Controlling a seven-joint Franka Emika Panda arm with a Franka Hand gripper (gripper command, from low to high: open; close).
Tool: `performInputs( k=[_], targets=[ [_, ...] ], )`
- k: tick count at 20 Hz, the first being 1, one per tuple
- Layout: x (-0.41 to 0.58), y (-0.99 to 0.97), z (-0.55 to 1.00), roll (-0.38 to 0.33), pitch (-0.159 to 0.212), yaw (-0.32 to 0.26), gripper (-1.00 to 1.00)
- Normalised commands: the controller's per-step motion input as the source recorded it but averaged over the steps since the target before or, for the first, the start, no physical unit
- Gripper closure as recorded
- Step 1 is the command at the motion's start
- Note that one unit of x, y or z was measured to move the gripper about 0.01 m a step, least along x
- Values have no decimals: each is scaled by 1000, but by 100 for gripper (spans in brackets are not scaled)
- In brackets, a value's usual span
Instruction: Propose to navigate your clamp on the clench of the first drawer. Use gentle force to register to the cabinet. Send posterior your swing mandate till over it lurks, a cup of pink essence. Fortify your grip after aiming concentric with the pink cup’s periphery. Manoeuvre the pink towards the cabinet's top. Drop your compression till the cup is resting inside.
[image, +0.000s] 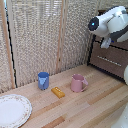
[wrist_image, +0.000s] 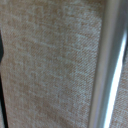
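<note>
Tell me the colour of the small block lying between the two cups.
The block is orange-yellow; it shows best in the exterior view.

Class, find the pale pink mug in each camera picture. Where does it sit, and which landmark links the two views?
Exterior view: the small pale pink mug with a side loop handle stands upright on the light wooden table, near the picture's middle.
Wrist view: not in it.
Shared landmark: probably the slim silver bar handle on the dark brown wooden cabinet; the wrist view shows a blurred silver bar close up.
</note>
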Motion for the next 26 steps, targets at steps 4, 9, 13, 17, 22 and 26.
performInputs(
  k=[4, 9, 13, 17, 22, 26],
  targets=[
    [-81, 411, 0, -15, 51, 0, 100],
    [57, 338, -50, -15, 42, 72, 100],
    [174, 106, -86, -26, 52, 96, 100],
    [4, 66, -6, 5, 34, 206, 100],
    [14, 194, -69, 23, 6, 280, 100],
    [154, 921, -19, 0, 16, 16, 100]
  ],
)
